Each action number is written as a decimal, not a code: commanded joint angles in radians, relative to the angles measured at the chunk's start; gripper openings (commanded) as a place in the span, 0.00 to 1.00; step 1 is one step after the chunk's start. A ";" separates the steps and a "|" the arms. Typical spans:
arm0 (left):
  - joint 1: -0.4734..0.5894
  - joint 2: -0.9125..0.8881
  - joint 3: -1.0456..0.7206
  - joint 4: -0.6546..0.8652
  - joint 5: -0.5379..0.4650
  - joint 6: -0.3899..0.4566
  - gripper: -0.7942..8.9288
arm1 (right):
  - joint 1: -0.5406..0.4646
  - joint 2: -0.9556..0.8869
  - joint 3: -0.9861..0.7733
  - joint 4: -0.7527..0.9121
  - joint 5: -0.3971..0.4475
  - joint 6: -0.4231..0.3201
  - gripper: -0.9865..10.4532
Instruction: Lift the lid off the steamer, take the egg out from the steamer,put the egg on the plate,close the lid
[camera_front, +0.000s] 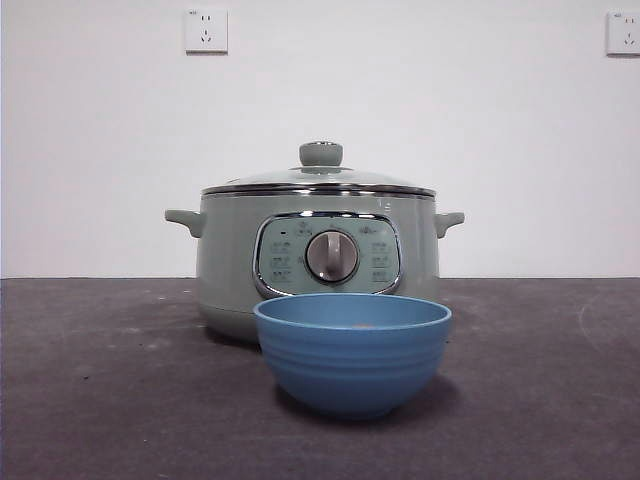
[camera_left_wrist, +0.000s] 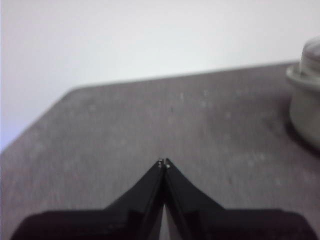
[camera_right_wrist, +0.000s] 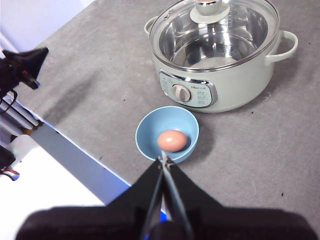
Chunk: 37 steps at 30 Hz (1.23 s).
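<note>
Front: we see the lid (camera_front: 320, 178) seated on the steamer (camera_front: 315, 262), the plate (camera_front: 352, 350) just in front on the worktop (camera_front: 100, 400); only a tan sliver of egg (camera_front: 365, 326) shows at the rim. No arms in view.

Left wrist: left hand (camera_left_wrist: 164, 162) clenched, empty, well away from the steamer; low risk.

Right wrist: right hand (camera_right_wrist: 164, 161) clenched, empty, hanging above the plate, egg inside it. We judge the task done. Main risk: a careless retreat dipping and clipping the plate's rim, rolling the egg out.
</note>
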<state>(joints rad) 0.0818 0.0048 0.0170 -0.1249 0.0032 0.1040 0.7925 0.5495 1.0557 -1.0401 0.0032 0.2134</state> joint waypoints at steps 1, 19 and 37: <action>0.003 -0.002 -0.014 -0.070 0.002 -0.012 0.08 | 0.002 0.000 0.002 0.006 0.003 -0.004 0.09; 0.004 -0.002 -0.014 -0.056 -0.001 -0.042 0.08 | 0.002 0.000 0.002 0.006 0.003 -0.004 0.09; 0.004 -0.002 -0.014 -0.056 -0.001 -0.042 0.08 | -0.293 -0.051 -0.058 0.132 0.100 -0.122 0.09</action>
<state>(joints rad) 0.0826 0.0048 0.0174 -0.1867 0.0032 0.0669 0.5430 0.5053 1.0225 -0.9138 0.1047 0.1131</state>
